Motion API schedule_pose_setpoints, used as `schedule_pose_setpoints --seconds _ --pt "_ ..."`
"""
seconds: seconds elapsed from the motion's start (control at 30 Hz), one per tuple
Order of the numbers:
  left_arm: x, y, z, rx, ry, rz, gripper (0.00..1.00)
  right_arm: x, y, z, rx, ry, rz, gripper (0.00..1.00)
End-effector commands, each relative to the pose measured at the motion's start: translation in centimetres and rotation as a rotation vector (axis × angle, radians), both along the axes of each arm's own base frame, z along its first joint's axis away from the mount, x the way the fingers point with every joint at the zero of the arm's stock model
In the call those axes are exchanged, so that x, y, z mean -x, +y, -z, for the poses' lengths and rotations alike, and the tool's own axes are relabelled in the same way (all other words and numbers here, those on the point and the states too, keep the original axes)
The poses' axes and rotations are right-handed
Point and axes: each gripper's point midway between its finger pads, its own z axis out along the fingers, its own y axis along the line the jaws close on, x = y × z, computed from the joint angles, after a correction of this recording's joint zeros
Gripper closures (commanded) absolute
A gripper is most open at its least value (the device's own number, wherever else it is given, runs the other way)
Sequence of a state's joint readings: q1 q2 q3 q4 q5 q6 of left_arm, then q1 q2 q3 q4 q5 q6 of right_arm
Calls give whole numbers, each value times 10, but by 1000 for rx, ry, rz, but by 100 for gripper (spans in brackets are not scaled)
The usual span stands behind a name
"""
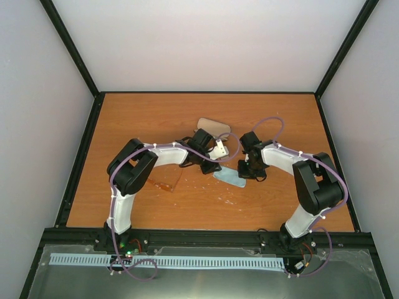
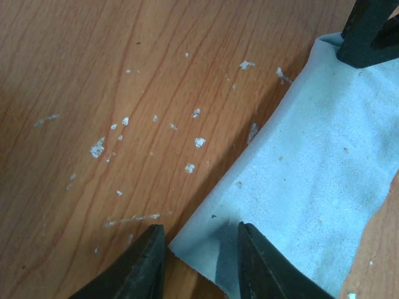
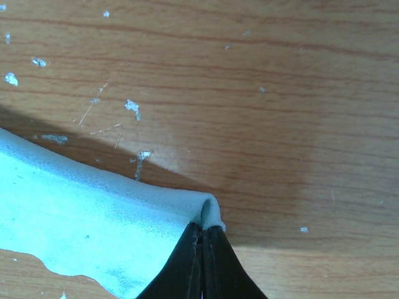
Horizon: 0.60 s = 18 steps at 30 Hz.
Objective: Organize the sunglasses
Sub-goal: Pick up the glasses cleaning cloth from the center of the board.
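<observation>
The sunglasses [image 1: 164, 184] lie on the table beside my left arm's elbow, partly hidden by it; they show in neither wrist view. The light-blue cloth [image 1: 229, 177] lies between my two grippers. My left gripper [image 1: 214, 166] is open and low, its jaws either side of one corner of the cloth [image 2: 324, 156] in the left wrist view [image 2: 199, 252]. My right gripper [image 1: 250, 172] is shut on the opposite edge of the cloth [image 3: 81, 230], pinching a small fold of it [image 3: 204, 232]. The right gripper's finger [image 2: 373, 31] shows at the top right of the left wrist view.
The oblong grey-brown case [image 1: 213, 128] lies just behind the two grippers. The wooden table [image 1: 156, 118] has white scuff flecks [image 2: 198, 142]. Black frame rails and grey walls border the table.
</observation>
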<state>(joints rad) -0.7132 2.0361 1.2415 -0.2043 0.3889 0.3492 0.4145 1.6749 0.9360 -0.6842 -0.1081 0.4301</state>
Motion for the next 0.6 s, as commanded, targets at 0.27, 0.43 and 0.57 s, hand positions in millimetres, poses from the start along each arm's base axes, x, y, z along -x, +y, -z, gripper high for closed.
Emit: schedule_pose_setpoints --seconds 0.27,0.43,0.57 --pt "11 8 17 -17 43 21 85 9 -1 10 14 37 -11 97" --pt "10 7 15 -14 43 21 99 4 2 7 2 25 -11 97" --pt "1 4 2 -6 5 15 100 -1 4 4 0 11 -15 97"
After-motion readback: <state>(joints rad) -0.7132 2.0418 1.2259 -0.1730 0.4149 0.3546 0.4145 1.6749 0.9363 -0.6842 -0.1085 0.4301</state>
